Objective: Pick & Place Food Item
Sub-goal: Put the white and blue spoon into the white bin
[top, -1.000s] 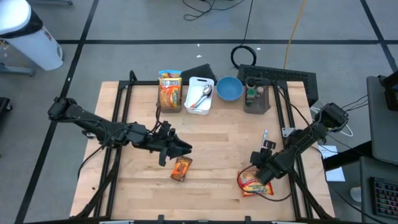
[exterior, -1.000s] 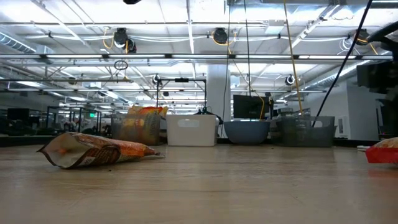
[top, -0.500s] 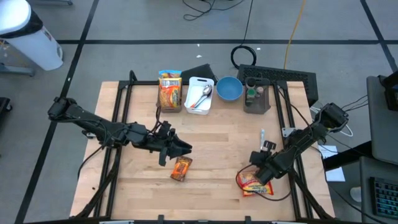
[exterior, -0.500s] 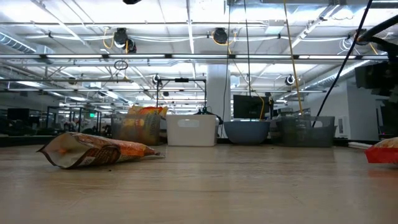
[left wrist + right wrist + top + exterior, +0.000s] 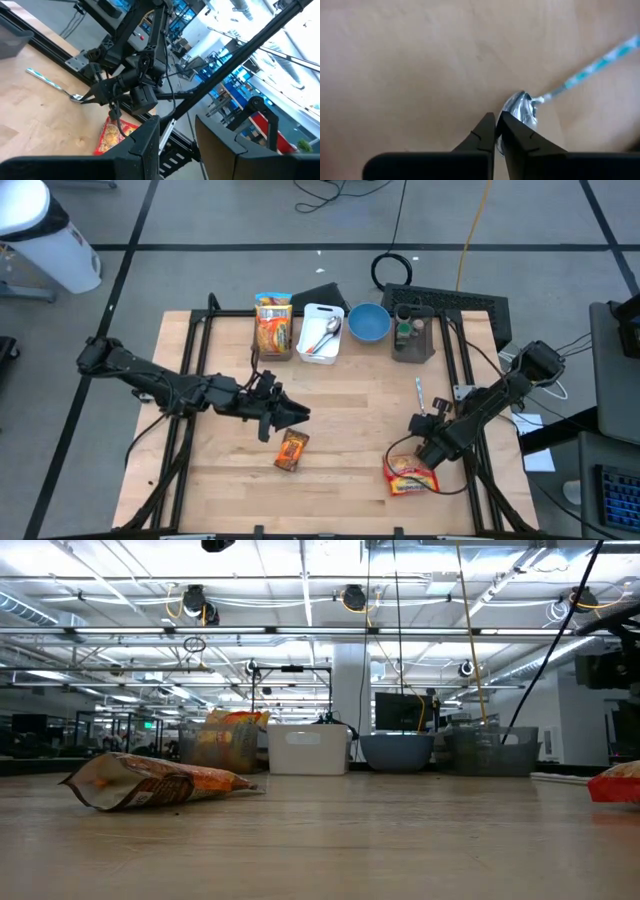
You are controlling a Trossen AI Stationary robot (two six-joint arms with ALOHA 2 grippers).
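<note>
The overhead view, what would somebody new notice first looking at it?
Probably the two dark arms reaching in over the wooden table: the left end effector hovers high above an orange snack pouch near the middle, and the right end effector is shut beside a red snack bag near the front right edge. Next comes the row along the far edge, especially the blue bowl.

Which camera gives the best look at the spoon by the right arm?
The right wrist view: the spoon fills the frame, its shiny bowl just past the shut right gripper and its blue patterned handle running off. The high view shows it only as a thin sliver, the left wrist view shows it small and far off, and the low view barely shows it.
</note>
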